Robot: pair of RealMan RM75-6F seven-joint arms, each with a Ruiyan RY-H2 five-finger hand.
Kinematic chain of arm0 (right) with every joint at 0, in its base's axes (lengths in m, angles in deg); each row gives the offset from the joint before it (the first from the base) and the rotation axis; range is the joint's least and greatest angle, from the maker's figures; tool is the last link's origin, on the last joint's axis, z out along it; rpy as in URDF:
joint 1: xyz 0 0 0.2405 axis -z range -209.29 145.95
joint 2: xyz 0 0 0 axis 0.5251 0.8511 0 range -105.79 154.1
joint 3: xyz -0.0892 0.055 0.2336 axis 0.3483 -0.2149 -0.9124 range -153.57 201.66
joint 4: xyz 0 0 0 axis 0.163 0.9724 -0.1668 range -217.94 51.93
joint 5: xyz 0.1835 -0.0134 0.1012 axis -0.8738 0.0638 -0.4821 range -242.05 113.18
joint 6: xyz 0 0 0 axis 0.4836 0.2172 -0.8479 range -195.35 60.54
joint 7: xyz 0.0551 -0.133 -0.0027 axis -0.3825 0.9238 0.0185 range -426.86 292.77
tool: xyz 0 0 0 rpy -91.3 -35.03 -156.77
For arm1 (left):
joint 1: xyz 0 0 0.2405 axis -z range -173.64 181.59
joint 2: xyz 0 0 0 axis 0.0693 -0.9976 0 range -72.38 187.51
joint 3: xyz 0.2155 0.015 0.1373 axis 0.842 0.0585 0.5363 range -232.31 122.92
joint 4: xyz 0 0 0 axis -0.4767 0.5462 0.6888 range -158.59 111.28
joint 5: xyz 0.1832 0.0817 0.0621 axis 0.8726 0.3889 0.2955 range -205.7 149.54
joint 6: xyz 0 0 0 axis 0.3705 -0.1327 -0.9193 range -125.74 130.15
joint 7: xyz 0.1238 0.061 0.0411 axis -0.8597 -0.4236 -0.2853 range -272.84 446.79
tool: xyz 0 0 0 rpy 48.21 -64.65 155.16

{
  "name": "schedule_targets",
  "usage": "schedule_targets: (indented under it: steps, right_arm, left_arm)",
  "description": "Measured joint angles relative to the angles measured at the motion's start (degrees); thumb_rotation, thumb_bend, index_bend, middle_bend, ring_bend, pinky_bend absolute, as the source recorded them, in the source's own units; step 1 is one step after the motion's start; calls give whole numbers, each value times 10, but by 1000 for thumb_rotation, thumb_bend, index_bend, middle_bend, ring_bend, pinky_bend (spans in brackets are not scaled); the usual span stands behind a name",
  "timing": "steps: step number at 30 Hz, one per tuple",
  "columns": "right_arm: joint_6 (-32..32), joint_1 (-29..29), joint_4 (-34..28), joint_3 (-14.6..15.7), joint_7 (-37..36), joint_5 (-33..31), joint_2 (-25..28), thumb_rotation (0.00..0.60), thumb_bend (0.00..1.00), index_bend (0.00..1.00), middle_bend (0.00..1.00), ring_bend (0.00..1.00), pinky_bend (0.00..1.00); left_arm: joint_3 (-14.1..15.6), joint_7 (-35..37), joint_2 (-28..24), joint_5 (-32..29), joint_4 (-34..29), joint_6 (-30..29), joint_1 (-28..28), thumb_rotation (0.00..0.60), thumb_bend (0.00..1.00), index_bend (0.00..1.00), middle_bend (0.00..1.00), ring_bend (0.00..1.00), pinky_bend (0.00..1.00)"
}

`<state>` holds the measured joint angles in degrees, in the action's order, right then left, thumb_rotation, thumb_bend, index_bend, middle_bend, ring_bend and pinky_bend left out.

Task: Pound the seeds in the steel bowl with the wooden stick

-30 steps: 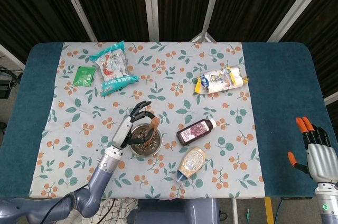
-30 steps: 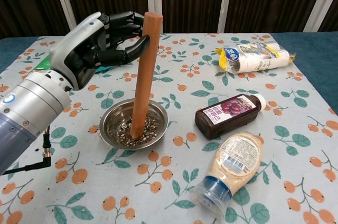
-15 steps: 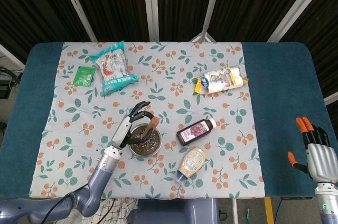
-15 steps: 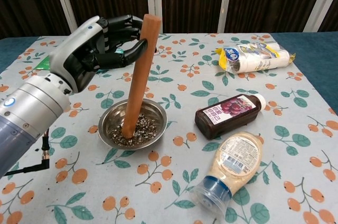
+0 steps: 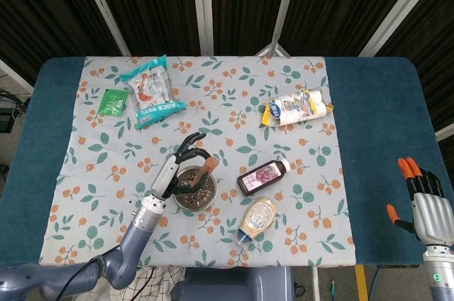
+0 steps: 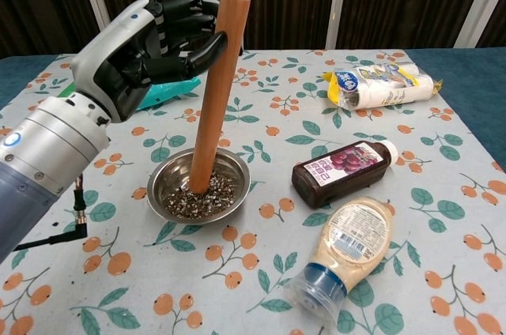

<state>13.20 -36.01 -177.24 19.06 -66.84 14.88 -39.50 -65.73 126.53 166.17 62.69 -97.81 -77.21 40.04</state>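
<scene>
A steel bowl (image 6: 168, 181) (image 5: 208, 198) with dark seeds (image 6: 199, 197) stands on the flowered cloth, left of centre. The wooden stick (image 6: 215, 88) (image 5: 206, 166) leans a little to the right, its lower end in the seeds. My left hand (image 6: 150, 47) (image 5: 182, 159) holds the stick near its top, fingers curled round it. My right hand (image 5: 423, 198) shows only in the head view, at the table's right front corner, fingers apart and holding nothing.
A brown sauce bottle (image 6: 345, 168) and a mayonnaise bottle (image 6: 347, 246) lie right of the bowl. A yellow-white pack (image 6: 378, 85) lies at the back right. A teal snack bag (image 5: 151, 91) and a green packet (image 5: 113, 101) lie at the back left.
The left hand has risen and lifted the stick's top higher. The stick's lower end has shifted slightly within the seeds. The right hand has not moved.
</scene>
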Motion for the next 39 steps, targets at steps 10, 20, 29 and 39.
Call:
schedule_targets:
  steps: [10,20,29,39]
  right_arm:
    - [-8,-2,-1,-2,8,-13,-1,600,370,0,0,0,0]
    - [-11,-2,-2,-2,8,-17,-1,600,370,0,0,0,0]
    - [-11,-3,-2,-2,10,-18,-2,600,370,0,0,0,0]
    - [-10,-2,-3,-3,8,-20,-1,600,370,0,0,0,0]
  left_arm:
    - [3,52,11,13,52,-3,15,600,744,613,603,105,0]
    - [15,83,21,29,96,-15,23,600,743,613,603,106,0]
    - [26,104,35,23,127,-23,19,600,740,618,602,106,0]
    - [31,103,37,25,128,-30,17,600,737,618,602,106,0]
